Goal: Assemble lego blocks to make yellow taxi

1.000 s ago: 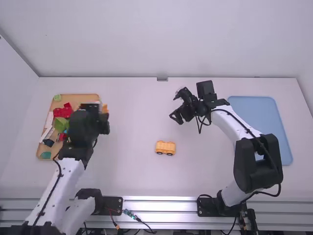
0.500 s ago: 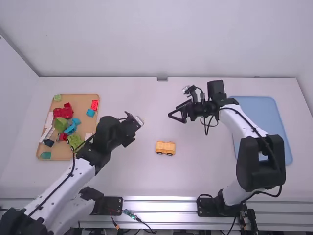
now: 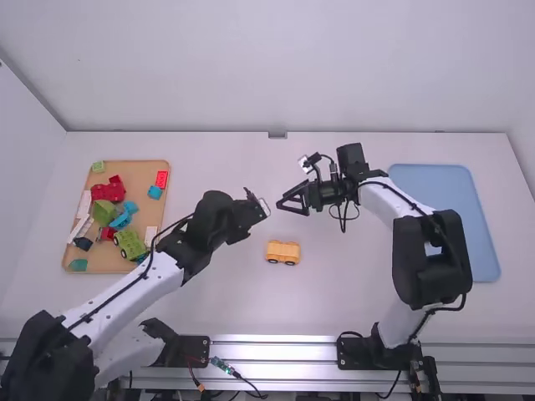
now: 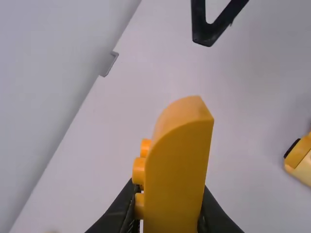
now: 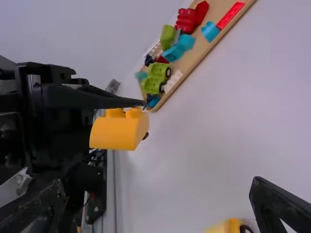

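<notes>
"Left gripper (image 3: 260,205) has swung from the tan tray (image 3: 138,172) toward mid-table. Jaws gripping anything?"

"Yes, a rounded orange block (image 4: 177,170), studs showing. The right gripper (image 3: 291,200) has its jaws spread, empty."

"And the wheeled orange base (image 3: 282,252)?"

"On the table (image 3: 226,167), between the two arms."

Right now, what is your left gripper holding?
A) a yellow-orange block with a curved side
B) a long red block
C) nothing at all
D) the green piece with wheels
A, because the left gripper has its fingers on either side of a yellow-orange block with a curved side and round studs.
</notes>
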### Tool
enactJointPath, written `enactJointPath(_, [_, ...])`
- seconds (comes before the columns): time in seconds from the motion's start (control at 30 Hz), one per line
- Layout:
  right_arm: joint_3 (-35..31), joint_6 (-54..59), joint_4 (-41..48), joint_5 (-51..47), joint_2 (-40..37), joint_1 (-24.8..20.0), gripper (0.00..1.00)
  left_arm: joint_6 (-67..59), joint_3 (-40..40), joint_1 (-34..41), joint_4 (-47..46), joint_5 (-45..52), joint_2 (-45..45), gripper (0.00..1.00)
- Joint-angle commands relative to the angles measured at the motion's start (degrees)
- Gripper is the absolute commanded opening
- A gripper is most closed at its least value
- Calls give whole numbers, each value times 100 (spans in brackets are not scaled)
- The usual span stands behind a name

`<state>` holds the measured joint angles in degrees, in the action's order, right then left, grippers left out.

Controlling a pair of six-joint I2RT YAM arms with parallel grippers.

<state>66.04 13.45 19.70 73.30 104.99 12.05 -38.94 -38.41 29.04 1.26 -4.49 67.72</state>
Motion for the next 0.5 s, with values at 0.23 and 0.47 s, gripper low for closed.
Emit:
enactJointPath(0.23, [140, -332, -210, -52, 70, 273, 95, -205, -162, 114, 201, 146, 125, 1])
enactJointPath(0.47, [140, -424, -304, -131, 70, 302, 91, -205, -162, 372, 404, -90, 302, 1])
